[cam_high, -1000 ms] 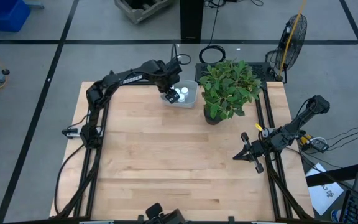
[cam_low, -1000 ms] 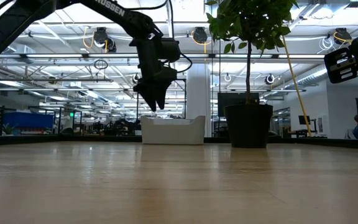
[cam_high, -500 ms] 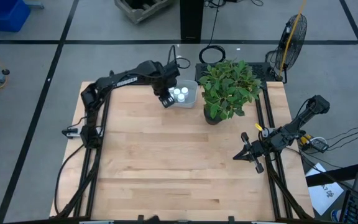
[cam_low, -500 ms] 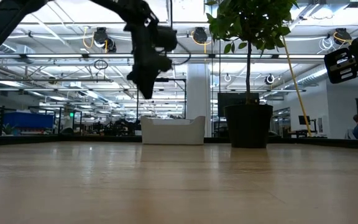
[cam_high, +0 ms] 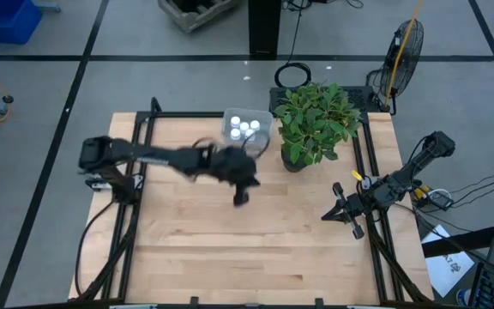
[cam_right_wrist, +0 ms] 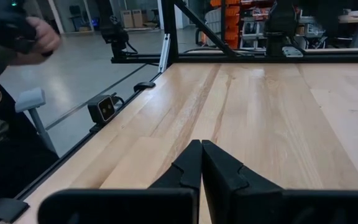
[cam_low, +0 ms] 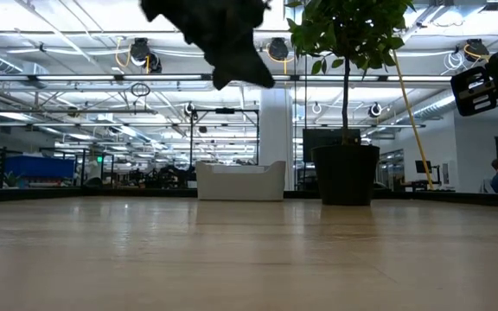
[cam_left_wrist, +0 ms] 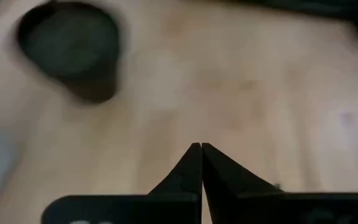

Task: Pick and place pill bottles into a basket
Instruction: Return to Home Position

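Observation:
The basket (cam_high: 264, 122), a pale shallow tub, stands at the table's far edge beside the potted plant; it also shows in the low view (cam_low: 240, 181). Several white pill bottles (cam_high: 243, 127) stand inside it. My left gripper (cam_high: 240, 197) is shut and empty, above the table's middle, nearer than the basket; its shut fingertips show in the left wrist view (cam_left_wrist: 201, 148). My right gripper (cam_high: 331, 215) is shut and empty at the table's right side, as the right wrist view (cam_right_wrist: 201, 144) shows.
A leafy potted plant (cam_high: 314, 122) stands right of the basket at the far edge; its dark pot shows in the left wrist view (cam_left_wrist: 70, 46). Bare wood lies between the two grippers. A person's hand (cam_right_wrist: 27, 34) shows beyond the table in the right wrist view.
My left gripper has risen from the basket and swung toward the table's near edge and its middle, moving fast and empty. The bottles stay in the basket. My right arm has kept still.

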